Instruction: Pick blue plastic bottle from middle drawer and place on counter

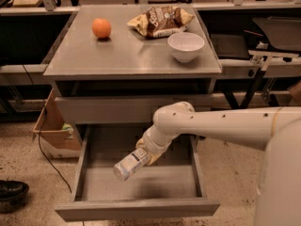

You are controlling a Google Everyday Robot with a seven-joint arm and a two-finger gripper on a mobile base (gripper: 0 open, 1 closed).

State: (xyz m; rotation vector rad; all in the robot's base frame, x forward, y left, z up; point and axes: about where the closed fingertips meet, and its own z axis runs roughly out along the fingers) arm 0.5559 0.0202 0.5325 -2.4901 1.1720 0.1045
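Note:
The blue plastic bottle (130, 164) is clear with a white cap and a white label with a dark band. It hangs tilted, base end down to the left, lifted above the floor of the open middle drawer (141, 185). My gripper (146, 150) is shut on the bottle's upper end, at the end of the white arm that reaches in from the right. The grey metal counter (127, 55) lies above the drawer.
On the counter stand an orange (101, 28) at the back left, a crinkly snack bag (160, 20) at the back and a white bowl (186, 46) at the right. A cardboard box (51, 126) sits on the floor left of the cabinet. A workbench runs behind.

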